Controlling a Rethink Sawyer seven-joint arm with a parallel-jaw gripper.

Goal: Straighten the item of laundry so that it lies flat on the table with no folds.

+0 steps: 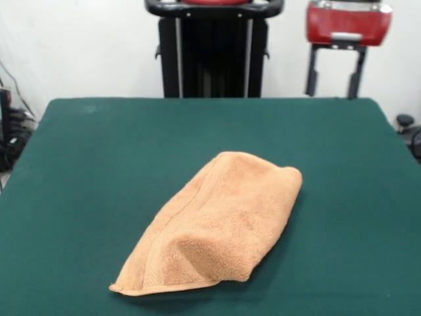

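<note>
The item of laundry (217, 227) is a light orange-tan terry towel lying slantwise on the green table (92, 171), a little toward the near side of its middle. It is folded over on itself into a long rounded shape. A woven band runs along its left side down to a hemmed corner at the near left. My gripper (334, 94) hangs at the top right, over the table's far right edge and well away from the towel. Its two black fingers (312, 82) stand wide apart with nothing between them.
The black pedestal (214, 52) stands behind the middle of the table's far edge. Dark cables and gear (13, 131) sit beside the left edge, and a small dark object (404, 122) shows off the right edge. Green cloth surrounds the towel on all sides.
</note>
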